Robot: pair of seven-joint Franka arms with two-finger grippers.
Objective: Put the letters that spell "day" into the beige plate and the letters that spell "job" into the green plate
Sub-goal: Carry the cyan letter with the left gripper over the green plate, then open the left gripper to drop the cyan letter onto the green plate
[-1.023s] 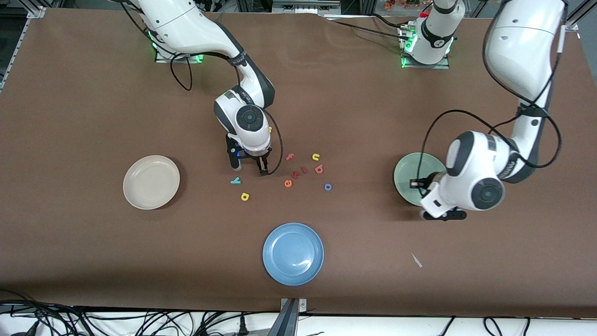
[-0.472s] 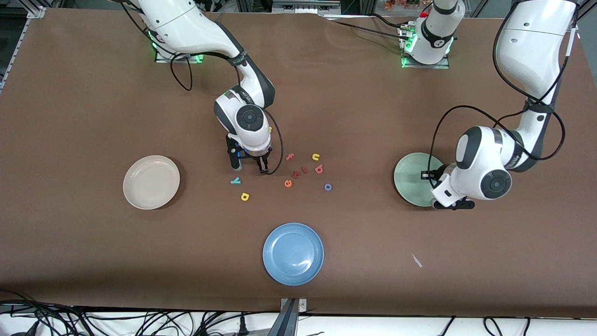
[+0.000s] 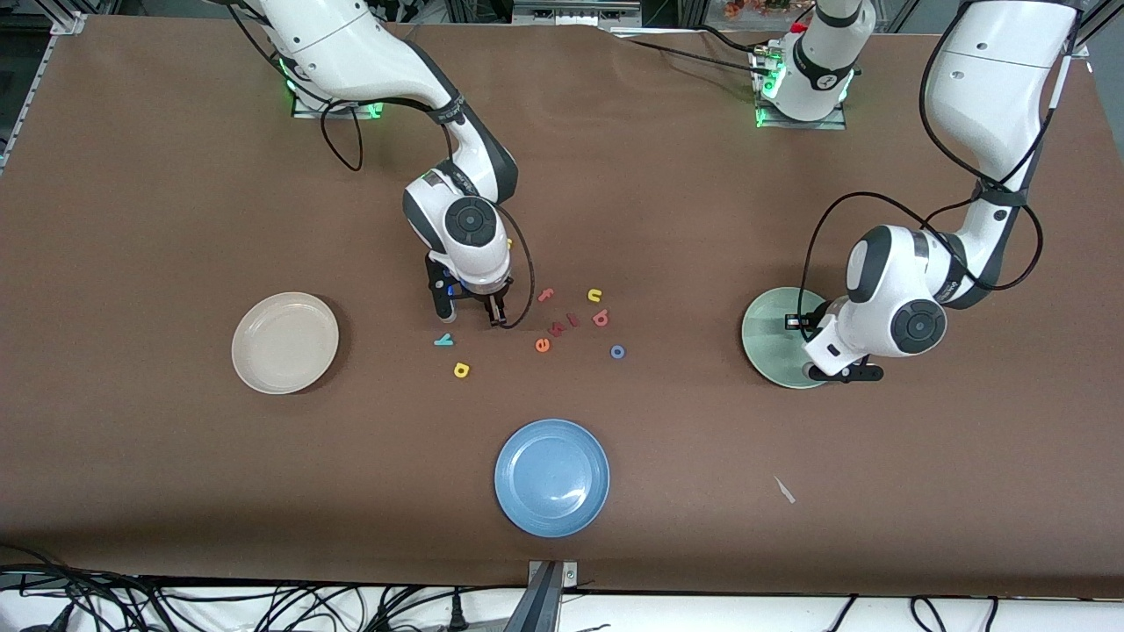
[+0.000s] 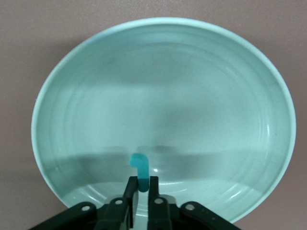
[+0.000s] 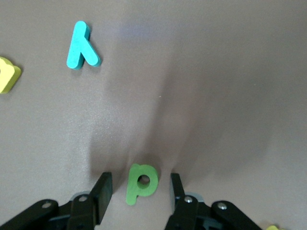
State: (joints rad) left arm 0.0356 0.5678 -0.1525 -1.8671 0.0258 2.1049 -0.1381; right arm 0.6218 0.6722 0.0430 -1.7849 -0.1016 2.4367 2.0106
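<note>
The brown tabletop (image 3: 176, 175) carries three round plates. The blue plate (image 3: 552, 477) lies nearest the front camera, between the two others. The beige plate (image 3: 284, 342) is set toward the right arm's end and nothing is seen in it. The green plate (image 3: 777, 338) is set toward the left arm's end, partly covered in the front view by the left arm's wrist.

The left gripper (image 4: 139, 189) is held low over the green plate, near its middle. Its jaws are pinched on the stem of the teal "j" (image 4: 140, 167), whose hook sticks out over the plate's floor. The right gripper (image 5: 139, 191) is lowered to the tabletop between the plates. Its jaws stand apart on either side of the dark green "d" (image 5: 141, 183), which lies flat between them; no contact with the fingers can be made out.

The remaining small letters are scattered on the tabletop between the beige and green plates. The teal "y" (image 3: 443, 340) lies just beside the right gripper, toward the beige plate, and the yellow "a" (image 3: 461, 370) is found a little nearer the front camera than it. Toward the green plate, the salmon-red "b" (image 3: 601, 318) and the blue "o" (image 3: 617, 352) are seen near each other, the "o" nearer the camera. Around them lie a salmon "f" (image 3: 545, 296), a yellow "u" (image 3: 594, 295) and an orange "e" (image 3: 543, 346).
</note>
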